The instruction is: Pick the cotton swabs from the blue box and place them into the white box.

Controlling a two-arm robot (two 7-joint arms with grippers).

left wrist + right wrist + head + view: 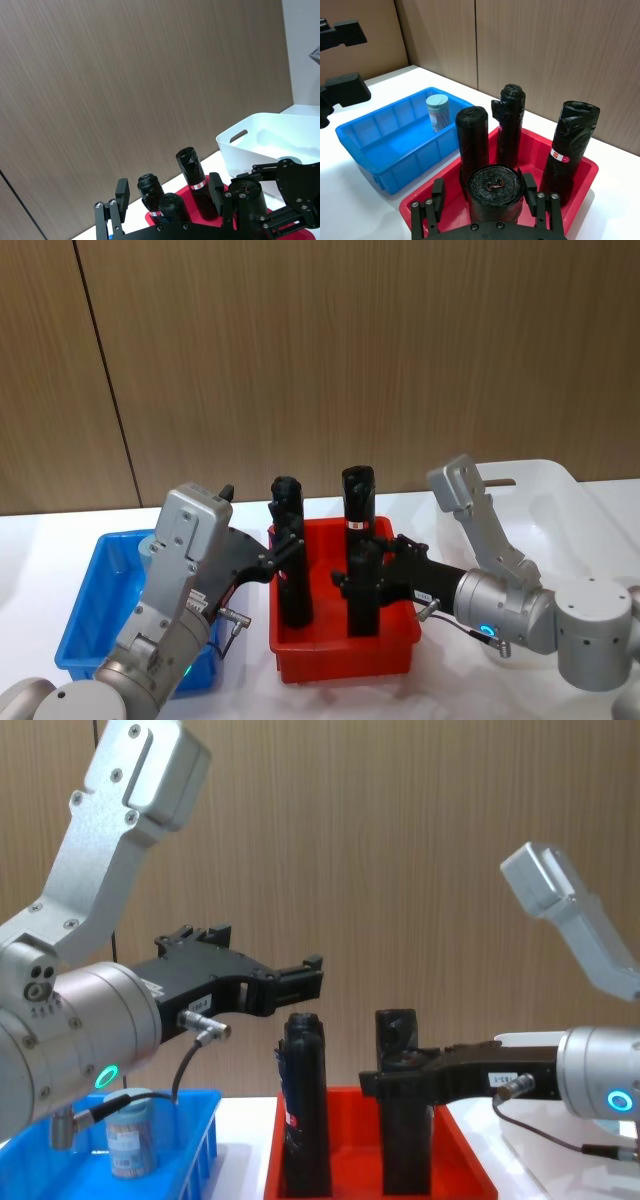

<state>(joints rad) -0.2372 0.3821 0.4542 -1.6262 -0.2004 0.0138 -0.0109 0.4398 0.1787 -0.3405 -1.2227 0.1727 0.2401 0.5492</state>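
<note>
Both sets of jaws hang spread and hold nothing. Left gripper (283, 548) hovers above the red tray's (345, 658) left edge, right gripper (352, 578) low among the tall black cylinders (473, 145) standing there. My guess: they're poised over the wrong bin. One tub of cotton swabs (438, 113) stands upright at the far side of the blue box (382, 150), left. White box (265, 137) waits far right. Labels: unreadable.

White table (40, 540) carries blue box (85, 615), red tray (345, 650), white box (560, 490).
</note>
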